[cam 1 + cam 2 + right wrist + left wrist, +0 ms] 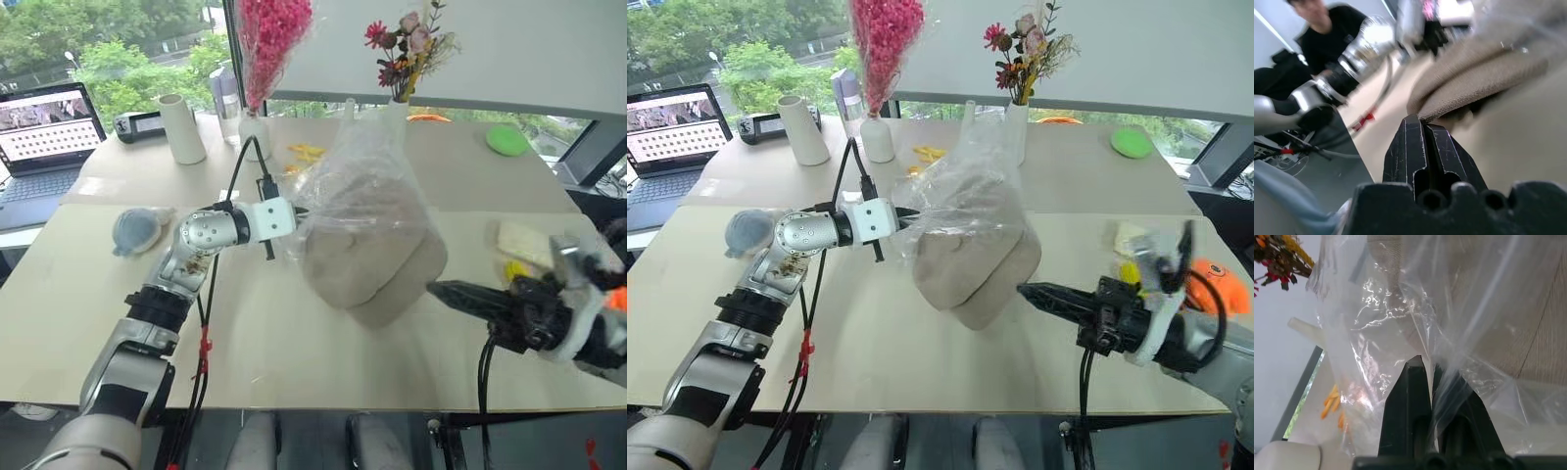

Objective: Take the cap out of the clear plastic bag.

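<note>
Left tool (297, 212) pinched tight on a fold of the bag (364, 186), holding its upper side lifted off the bench (294, 343). Fingers (1415, 396) pressed together around thin film in the left wrist view. Right tool (1029, 291) closed on the cap's lower edge, fabric pinched at its fingertips, pointing at it from the right. Cap (367, 269) hanging partly out of the bag's lower opening, its bottom edge held up clear of the bench, its upper part still under the film. Taupe fabric pinched at the closed fingertips (1418, 132) in the right wrist view. Blue-grey soft thing (137, 231) on the bench, left of the left arm. White vase with pink flowers (257, 127) and a second vase of mixed flowers (394, 116) behind the bag. White cup (182, 129), laptop (44, 137) at far left, green round thing (507, 139) at far right. Person in black (1327, 36) beyond the bench in the right wrist view.
</note>
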Motion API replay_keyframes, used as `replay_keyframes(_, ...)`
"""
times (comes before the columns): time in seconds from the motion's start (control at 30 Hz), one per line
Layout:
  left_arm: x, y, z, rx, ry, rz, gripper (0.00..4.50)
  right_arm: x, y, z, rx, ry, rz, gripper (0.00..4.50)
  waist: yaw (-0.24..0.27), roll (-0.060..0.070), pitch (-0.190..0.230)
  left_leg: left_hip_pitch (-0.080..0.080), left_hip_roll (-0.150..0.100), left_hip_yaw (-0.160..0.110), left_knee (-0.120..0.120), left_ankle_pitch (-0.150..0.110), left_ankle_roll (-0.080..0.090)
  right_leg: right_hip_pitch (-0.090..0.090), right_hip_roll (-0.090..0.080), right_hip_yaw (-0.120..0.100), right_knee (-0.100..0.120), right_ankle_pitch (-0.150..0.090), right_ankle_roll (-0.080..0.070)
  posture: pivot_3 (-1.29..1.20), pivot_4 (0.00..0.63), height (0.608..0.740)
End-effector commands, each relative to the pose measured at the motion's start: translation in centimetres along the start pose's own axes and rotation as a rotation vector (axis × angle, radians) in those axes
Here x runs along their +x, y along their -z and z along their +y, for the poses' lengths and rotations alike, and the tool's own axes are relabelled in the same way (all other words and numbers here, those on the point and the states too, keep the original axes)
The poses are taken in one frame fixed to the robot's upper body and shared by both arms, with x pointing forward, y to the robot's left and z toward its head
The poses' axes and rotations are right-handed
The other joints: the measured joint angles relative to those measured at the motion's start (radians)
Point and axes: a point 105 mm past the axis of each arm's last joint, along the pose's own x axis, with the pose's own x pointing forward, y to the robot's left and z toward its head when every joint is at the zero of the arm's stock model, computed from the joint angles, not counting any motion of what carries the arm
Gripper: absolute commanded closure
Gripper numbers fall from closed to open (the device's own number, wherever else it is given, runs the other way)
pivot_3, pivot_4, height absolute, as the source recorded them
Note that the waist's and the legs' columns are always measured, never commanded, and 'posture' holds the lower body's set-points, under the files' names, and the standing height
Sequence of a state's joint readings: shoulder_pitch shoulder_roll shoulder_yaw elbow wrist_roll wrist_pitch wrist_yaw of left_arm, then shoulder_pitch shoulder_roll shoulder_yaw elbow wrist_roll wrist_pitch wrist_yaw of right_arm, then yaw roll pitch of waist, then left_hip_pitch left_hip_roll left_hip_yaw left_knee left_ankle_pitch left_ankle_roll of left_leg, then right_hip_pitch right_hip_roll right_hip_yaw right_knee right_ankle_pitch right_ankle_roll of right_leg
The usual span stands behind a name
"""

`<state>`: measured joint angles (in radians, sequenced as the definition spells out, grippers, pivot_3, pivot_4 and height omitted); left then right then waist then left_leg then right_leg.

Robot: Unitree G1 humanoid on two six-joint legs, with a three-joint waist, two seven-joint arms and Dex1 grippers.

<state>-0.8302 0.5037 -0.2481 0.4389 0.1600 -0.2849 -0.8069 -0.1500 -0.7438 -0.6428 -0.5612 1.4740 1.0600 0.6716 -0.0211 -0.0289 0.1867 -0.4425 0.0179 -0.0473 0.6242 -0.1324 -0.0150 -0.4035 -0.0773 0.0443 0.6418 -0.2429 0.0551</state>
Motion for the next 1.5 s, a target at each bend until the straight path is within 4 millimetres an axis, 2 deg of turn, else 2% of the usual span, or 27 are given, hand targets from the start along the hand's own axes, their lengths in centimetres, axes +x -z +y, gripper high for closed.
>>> replay_keyframes(0.03,-0.2,0.0,1.1,0.024,-0.024,0.014,4.25,0.2,-4.8,2.5,-0.003,-0.162,-0.233,4.44,0.005,-0.001,0.0,0.0,0.0,0.0,0.0,0.0,0.0,0.001,0.0,0.0,-0.001,0.0,0.0,0.0,0.15,0.74)
replay_keyframes(0.2,-0.1,-0.3,1.1,0.028,-0.02,0.005,4.25,1.3,-9.0,2.1,0.106,-0.227,-0.527,4.44,0.007,0.0,0.0,-0.003,0.0,-0.001,-0.001,0.0,0.0,-0.001,0.0,0.0,-0.001,0.002,0.0,0.0,0.15,0.74)
replay_keyframes(0.33,-0.3,-0.1,1.1,0.03,-0.021,0.017,4.25,0.7,-10.0,2.3,0.102,-0.273,-0.616,4.44,0.006,0.0,0.0,-0.004,-0.001,-0.001,-0.001,0.0,0.0,-0.002,0.0,-0.001,0.0,0.002,-0.001,0.0,0.15,0.74)
replay_keyframes(0.43,-0.6,0.3,1.2,0.032,-0.021,0.031,4.25,-0.7,-11.7,2.7,0.055,-0.31,-0.721,4.44,0.007,0.0,0.0,-0.003,-0.001,-0.002,-0.001,0.0,0.0,-0.001,0.0,-0.001,0.001,0.002,-0.001,0.0,0.15,0.74)
replay_keyframes(0.53,-0.6,0.3,1.2,0.034,-0.021,0.034,4.25,-1.7,-12.2,2.3,0.048,-0.289,-0.749,4.44,0.012,0.0,0.0,-0.003,0.0,-0.002,0.0,0.0,0.001,0.0,0.0,-0.002,0.001,0.002,-0.001,0.0,0.15,0.74)
replay_keyframes(0.73,-0.4,0.0,1.2,0.037,-0.021,0.027,4.25,-0.9,-10.0,0.8,0.095,-0.131,-0.594,4.44,0.008,0.0,0.0,-0.003,0.0,-0.002,-0.001,0.0,0.001,-0.002,0.0,-0.001,0.001,0.004,-0.006,0.0,0.15,0.74)
replay_keyframes(0.8,-0.3,-0.1,1.1,0.034,-0.022,0.022,4.25,0.0,-7.7,-0.5,0.067,-0.012,-0.466,4.44,0.008,0.0,0.0,-0.003,0.0,-0.002,-0.001,0.0,0.001,-0.002,0.0,-0.001,0.002,0.004,-0.006,0.0,0.15,0.74)
replay_keyframes(0.9,-0.1,-0.2,1.0,0.034,-0.013,0.022,4.25,1.2,-4.0,-1.8,0.078,0.073,-0.296,4.44,0.006,0.0,0.0,-0.002,0.0,-0.001,-0.001,0.0,0.001,-0.001,0.0,-0.001,0.001,0.004,-0.005,0.0,0.15,0.74)
replay_keyframes(1.0,-0.4,0.1,1.6,0.048,-0.025,0.044,4.25,1.2,-2.3,-3.3,0.083,0.153,-0.246,4.44,0.005,0.0,0.0,-0.002,0.0,-0.001,-0.001,0.0,0.001,-0.002,0.0,0.0,0.001,0.003,-0.005,0.0,0.15,0.74)
replay_keyframes(1.13,-2.1,2.0,4.6,0.09,-0.114,0.159,4.25,1.3,-1.9,-3.8,0.095,0.169,-0.252,4.44,0.006,0.0,0.0,-0.003,0.0,-0.001,-0.001,0.0,0.001,-0.002,0.0,-0.001,0.001,0.001,-0.001,0.0,0.15,0.74)
replay_keyframes(1.27,-4.9,4.3,8.2,0.109,-0.261,0.306,4.25,1.7,-1.7,-4.8,0.102,0.199,-0.251,4.44,0.003,0.0,0.0,-0.003,0.0,-0.001,-0.001,0.0,0.001,-0.002,0.001,-0.001,0.001,0.0,0.001,0.0,0.15,0.74)
replay_keyframes(1.3,-5.8,4.9,9.0,0.115,-0.297,0.349,4.25,1.8,-1.6,-5.0,0.103,0.206,-0.248,4.44,0.003,0.0,0.0,-0.003,0.0,-0.001,-0.001,0.0,0.0,-0.002,0.0,-0.001,0.001,0.0,0.001,0.0,0.15,0.74)
replay_keyframes(1.4,-10.4,7.6,11.4,0.142,-0.426,0.534,4.25,2.2,-1.5,-5.6,0.106,0.221,-0.239,4.44,-0.002,0.0,0.0,-0.003,0.0,-0.001,-0.001,0.0,0.0,-0.002,0.001,-0.001,0.001,0.0,0.001,0.0,0.15,0.74)
replay_keyframes(1.5,-14.4,9.3,12.4,0.111,-0.53,0.649,4.25,2.4,-1.5,-6.1,0.104,0.231,-0.23,4.44,-0.003,0.0,0.0,-0.003,0.0,-0.001,-0.002,0.0,0.0,-0.003,0.001,-0.001,0.001,0.0,0.001,0.0,0.15,0.74)
